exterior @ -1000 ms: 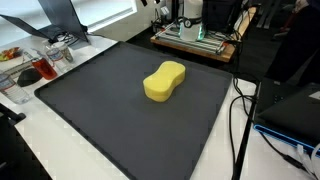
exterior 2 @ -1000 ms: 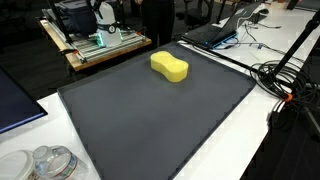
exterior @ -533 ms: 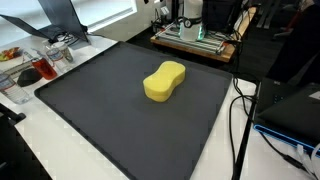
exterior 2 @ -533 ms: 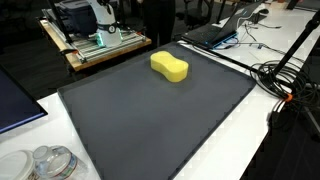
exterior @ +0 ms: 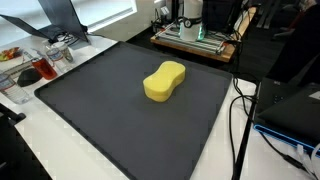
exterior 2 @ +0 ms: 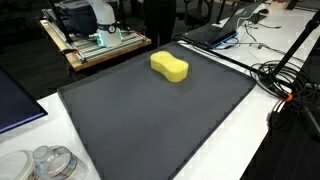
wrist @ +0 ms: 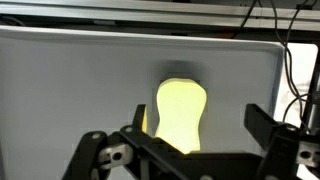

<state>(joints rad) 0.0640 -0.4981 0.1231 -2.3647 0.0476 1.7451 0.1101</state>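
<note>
A yellow peanut-shaped sponge [exterior: 165,81] lies flat on a dark grey mat [exterior: 100,115] in both exterior views [exterior 2: 169,67], towards the mat's far side [exterior 2: 150,120]. In the wrist view the sponge [wrist: 180,112] sits on the mat [wrist: 70,90], seen from high above. My gripper [wrist: 198,125] is open and empty, and its two black fingers frame the sponge from well above without touching it. The gripper does not show in the exterior views.
Clear containers and a red item [exterior: 45,62] stand beside the mat, and other containers [exterior 2: 50,162] sit at a near corner. A wooden cart with equipment [exterior 2: 100,45] stands behind the mat. A laptop [exterior 2: 215,32] and cables [exterior 2: 285,75] lie along one side.
The sponge has not moved. A white part at the top edge of the exterior views has shifted slightly.
</note>
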